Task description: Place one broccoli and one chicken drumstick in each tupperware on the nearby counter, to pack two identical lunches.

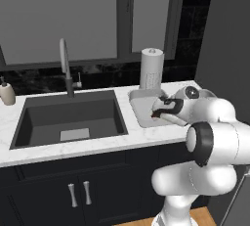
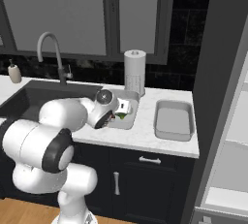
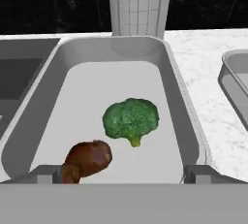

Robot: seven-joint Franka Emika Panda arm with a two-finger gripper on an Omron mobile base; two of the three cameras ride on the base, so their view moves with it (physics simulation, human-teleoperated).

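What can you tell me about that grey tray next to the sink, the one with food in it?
The tupperware is a shallow, light-grey rectangular tray with rounded corners and a raised rim, plastic-looking. It sits flat on the white marbled counter between the dark sink and a second, empty tray, in front of a paper towel roll. Inside lie one broccoli and one chicken drumstick, slightly apart.

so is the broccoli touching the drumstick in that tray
Apart. The hand view shows bare tray floor between the broccoli and the drumstick, both lying in the same tray.
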